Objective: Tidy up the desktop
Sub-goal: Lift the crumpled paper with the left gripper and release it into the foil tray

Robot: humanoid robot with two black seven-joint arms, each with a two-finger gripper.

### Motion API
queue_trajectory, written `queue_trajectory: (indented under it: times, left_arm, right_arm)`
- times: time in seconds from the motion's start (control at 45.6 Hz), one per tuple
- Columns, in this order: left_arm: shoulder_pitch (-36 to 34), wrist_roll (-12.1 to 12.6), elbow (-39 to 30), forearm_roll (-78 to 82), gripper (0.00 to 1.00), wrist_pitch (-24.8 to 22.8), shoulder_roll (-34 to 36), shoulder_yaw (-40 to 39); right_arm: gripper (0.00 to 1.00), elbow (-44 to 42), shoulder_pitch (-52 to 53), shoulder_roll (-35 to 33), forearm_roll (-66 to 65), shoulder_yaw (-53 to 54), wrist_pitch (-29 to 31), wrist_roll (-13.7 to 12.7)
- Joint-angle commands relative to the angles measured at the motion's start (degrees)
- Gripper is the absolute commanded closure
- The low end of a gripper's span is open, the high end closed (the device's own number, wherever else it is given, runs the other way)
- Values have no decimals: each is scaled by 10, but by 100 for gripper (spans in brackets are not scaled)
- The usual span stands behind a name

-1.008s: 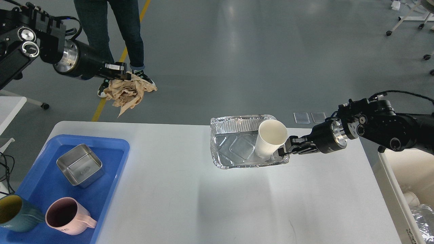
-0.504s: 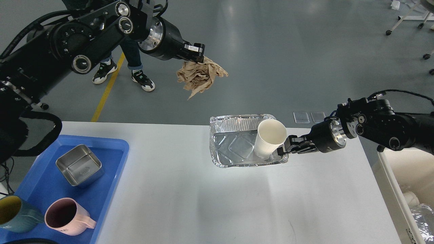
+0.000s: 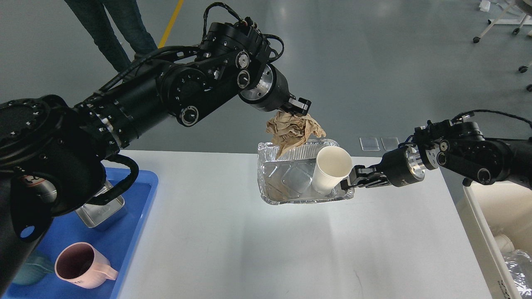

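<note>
1. The desktop (image 3: 232,232) fills the lower half of the view, wide and white, and most of it is bare. From where things lie, the tidying looks well along but not finished.
2. At its left edge sits a blue tray (image 3: 137,195) with a steel box (image 3: 109,207) and a pink mug (image 3: 83,265); those seem sorted already.
3. Held up above the desktop is a foil tray (image 3: 286,187) with a white paper cup (image 3: 330,170) leaning inside it. I'd judge this rubbish is what remains, probably bound for the white bin (image 3: 490,224) at the right.
4. The left gripper (image 3: 296,109) hangs above the foil tray's back rim, its fingers closed around a crumpled brown paper wad (image 3: 293,131) that dangles just over the tray. It is not yet let go.
5. The right gripper (image 3: 350,181) reaches in at the foil tray's right end; it appears pinched onto the rim beside the cup, though the fingers are small and dark.
</note>
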Motion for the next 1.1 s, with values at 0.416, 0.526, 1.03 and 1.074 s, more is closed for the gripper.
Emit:
queue_trajectory:
  times: [0.416, 0.526, 1.03, 1.074]
  left_arm:
    - [37, 1, 0, 1, 100, -3, -16, 18]
    - [39, 1, 0, 1, 95, -4, -16, 18]
    - [38, 15, 9, -77, 2, 26, -9, 16]
    - [38, 15, 10, -82, 2, 26, -9, 16]
  right_arm:
    - [100, -1, 1, -8, 0, 1, -3, 0]
    - [100, -1, 1, -8, 0, 1, -3, 0]
    - [100, 1, 2, -8, 0, 1, -3, 0]
    - [100, 1, 2, -8, 0, 1, -3, 0]
